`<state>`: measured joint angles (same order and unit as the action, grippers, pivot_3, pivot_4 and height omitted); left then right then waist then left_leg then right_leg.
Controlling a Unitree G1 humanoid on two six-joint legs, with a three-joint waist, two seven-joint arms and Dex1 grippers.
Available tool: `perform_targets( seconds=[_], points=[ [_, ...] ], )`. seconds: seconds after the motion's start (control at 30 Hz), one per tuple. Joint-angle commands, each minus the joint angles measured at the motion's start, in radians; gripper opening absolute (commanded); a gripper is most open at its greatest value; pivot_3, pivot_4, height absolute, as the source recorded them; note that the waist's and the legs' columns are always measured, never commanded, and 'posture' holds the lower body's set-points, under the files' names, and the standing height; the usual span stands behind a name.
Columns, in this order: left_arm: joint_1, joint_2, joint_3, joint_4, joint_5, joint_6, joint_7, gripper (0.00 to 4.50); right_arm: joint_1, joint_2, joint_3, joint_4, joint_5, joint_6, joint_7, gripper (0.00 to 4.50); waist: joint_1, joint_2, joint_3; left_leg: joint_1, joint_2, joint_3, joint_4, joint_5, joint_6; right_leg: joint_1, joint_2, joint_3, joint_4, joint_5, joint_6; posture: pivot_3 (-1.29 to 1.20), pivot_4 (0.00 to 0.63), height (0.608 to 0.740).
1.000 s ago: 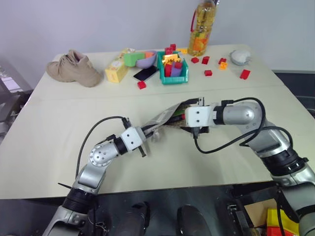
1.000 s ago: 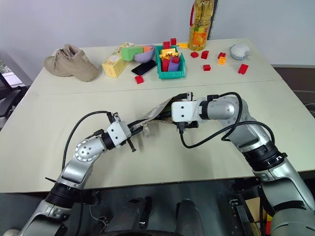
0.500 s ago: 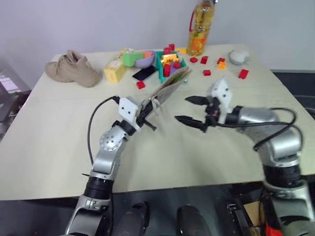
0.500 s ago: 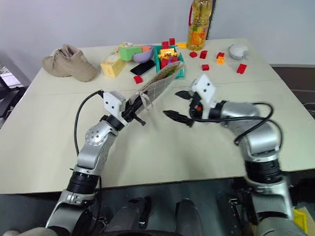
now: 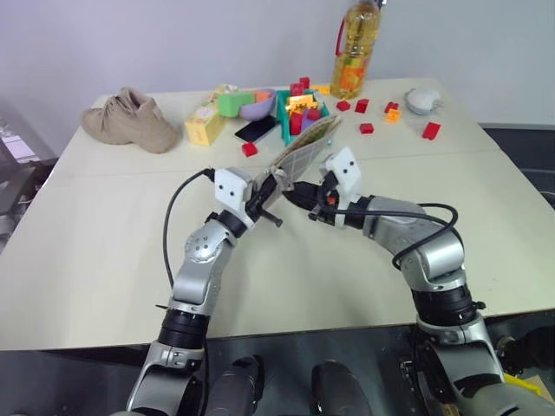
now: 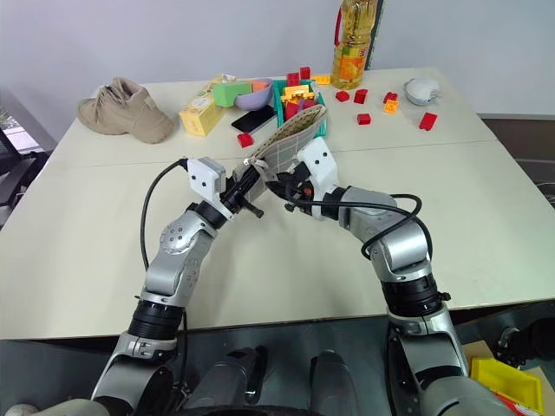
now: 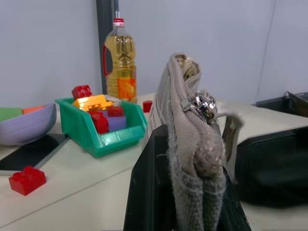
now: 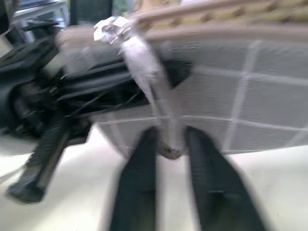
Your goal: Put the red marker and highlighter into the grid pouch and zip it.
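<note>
Lifting grid pouch (image 5: 305,149) higher, right fingers (image 8: 144,159) now pinching zipper pull (image 8: 144,72)

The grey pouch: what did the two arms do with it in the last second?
The left gripper lifted the grid pouch higher and stood it up on edge. The right gripper let go, swung out open, then came back and closed around the zipper pull. The cap, teal bin, oil bottle and scattered blocks stayed put.
</note>
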<state>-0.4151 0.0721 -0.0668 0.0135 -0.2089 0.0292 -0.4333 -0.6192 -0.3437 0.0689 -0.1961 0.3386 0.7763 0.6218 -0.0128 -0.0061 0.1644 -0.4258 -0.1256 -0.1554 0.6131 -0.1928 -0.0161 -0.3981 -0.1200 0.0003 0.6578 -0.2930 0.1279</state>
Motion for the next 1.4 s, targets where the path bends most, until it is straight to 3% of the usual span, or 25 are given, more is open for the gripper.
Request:
perform_targets(
  seconds=[0.03,0.43,0.63,0.73,0.9,0.93,0.97,1.13,1.4],
  points=[
    [0.01,0.016,0.005,-0.059,0.0,-0.016,-0.001,0.0,-0.042,-0.008,-0.035,-0.003,0.012,-0.034,-0.007,0.06,-0.001,0.0,0.0,0.0,0.0,0.0,0.0,0.0,0.0,0.0,0.0,0.0,0.0,0.0,0.0,0.0,0.15,0.74],
    [0.075,0.213,-0.007,-0.047,0.09,-0.141,-0.1,0.0,-0.145,-0.235,-0.182,0.297,-0.093,-0.185,-0.075,0.06,0.001,0.0,0.0,0.0,0.0,0.0,0.0,0.0,0.0,0.0,0.0,0.0,-0.001,0.0,0.0,0.0,0.15,0.74],
    [0.104,0.261,-0.005,-0.047,0.071,-0.142,-0.152,0.0,-0.101,-0.28,-0.16,0.287,-0.086,-0.168,-0.028,0.06,-0.004,0.0,0.0,0.0,0.001,0.003,-0.002,0.0,0.0,-0.002,0.0,0.002,0.0,0.0,0.0,0.0,0.15,0.74],
    [0.119,0.275,0.013,-0.062,0.033,-0.102,-0.167,1.06,-0.048,-0.298,-0.144,0.209,-0.037,-0.125,0.051,0.95,-0.001,0.0,0.0,0.0,0.001,0.003,-0.001,0.0,0.0,-0.001,0.0,0.002,0.0,0.0,0.0,0.0,0.15,0.74],
    [0.189,0.321,0.066,-0.136,-0.011,0.001,-0.16,3.55,0.096,-0.335,-0.152,0.093,0.021,-0.143,0.165,3.5,0.0,0.0,0.0,0.0,0.001,0.002,-0.001,0.0,0.001,-0.001,0.0,0.002,-0.001,0.0,0.0,0.0,0.15,0.74],
    [0.202,0.327,0.077,-0.15,-0.018,0.02,-0.156,4.18,0.115,-0.338,-0.158,0.083,0.027,-0.147,0.174,3.56,0.0,0.0,0.0,0.0,0.001,0.003,-0.001,-0.001,0.001,-0.001,0.0,0.002,-0.001,0.0,0.0,0.0,0.15,0.74],
    [0.229,0.336,0.102,-0.17,-0.031,0.049,-0.145,4.45,0.145,-0.343,-0.167,0.077,0.028,-0.16,0.182,3.56,0.0,0.0,0.0,0.0,0.001,0.002,-0.001,-0.001,0.001,-0.001,0.0,0.002,-0.001,0.0,0.0,0.0,0.15,0.74],
    [0.374,0.364,0.245,-0.226,-0.08,0.164,-0.073,4.45,0.261,-0.364,-0.224,0.099,0.037,-0.183,0.187,3.56,0.0,0.0,0.0,0.0,0.001,0.003,-0.002,-0.001,0.001,-0.001,0.0,0.002,-0.001,0.0,0.0,0.0,0.15,0.74],
    [0.449,0.374,0.321,-0.261,-0.087,0.255,-0.014,4.45,0.264,-0.342,-0.231,0.147,0.019,-0.224,0.134,3.56,0.006,0.0,0.0,0.0,0.001,0.003,-0.001,-0.001,0.001,0.0,-0.001,0.002,-0.001,0.0,0.0,0.0,0.15,0.74]
  ],
)
